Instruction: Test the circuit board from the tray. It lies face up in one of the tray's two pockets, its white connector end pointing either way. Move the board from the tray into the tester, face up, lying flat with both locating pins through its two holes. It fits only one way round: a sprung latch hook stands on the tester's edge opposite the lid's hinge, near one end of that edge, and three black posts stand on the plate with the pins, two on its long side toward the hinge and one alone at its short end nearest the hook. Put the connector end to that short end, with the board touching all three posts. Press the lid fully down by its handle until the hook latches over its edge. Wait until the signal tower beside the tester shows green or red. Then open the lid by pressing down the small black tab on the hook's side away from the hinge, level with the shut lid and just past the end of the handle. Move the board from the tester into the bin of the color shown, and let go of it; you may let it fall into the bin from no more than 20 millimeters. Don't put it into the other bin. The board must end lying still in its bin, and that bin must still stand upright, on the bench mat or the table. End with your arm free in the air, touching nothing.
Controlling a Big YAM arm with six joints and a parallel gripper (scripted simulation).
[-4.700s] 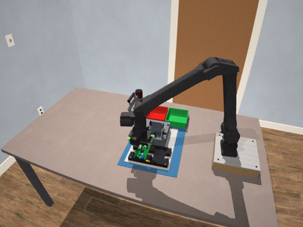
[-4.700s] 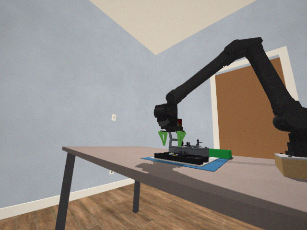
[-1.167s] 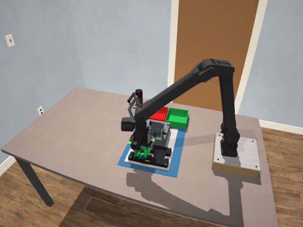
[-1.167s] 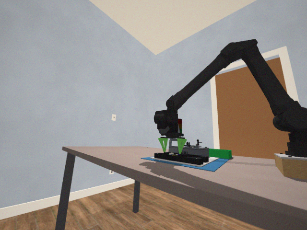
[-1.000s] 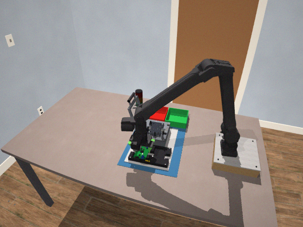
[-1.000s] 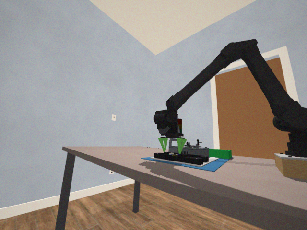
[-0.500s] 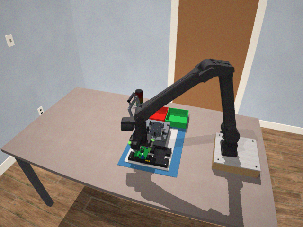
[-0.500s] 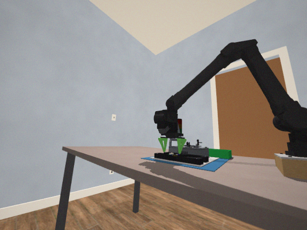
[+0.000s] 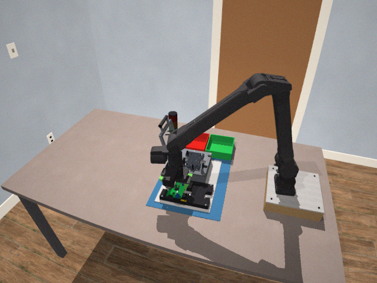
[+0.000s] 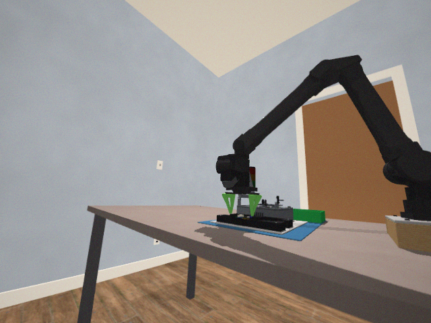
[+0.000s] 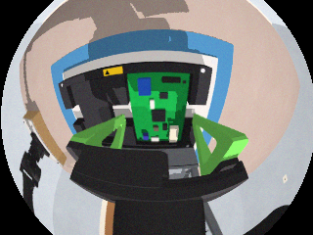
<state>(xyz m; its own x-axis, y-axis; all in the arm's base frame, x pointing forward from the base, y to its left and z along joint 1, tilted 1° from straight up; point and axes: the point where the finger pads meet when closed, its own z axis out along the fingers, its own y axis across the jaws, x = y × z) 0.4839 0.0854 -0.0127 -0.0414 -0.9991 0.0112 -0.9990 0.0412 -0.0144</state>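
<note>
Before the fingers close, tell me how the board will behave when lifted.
The board looks thin, flat and rigid, so it should lift stiffly without sagging. It seems light for its size. It lies in the tray pocket, so it may snag if lifted tilted. The open gripper holds nothing; its fingers would meet narrow edges, so the board could pivot or slip.

No text, number or brand is showing clearly enough to read in any view. A small yellow label [image 11: 112, 72] is sitting on the black tray [image 11: 92, 94] just ahead of the hand [image 11: 158, 147], to its left in the wrist view, and a small black triangle is visible on it.
</note>
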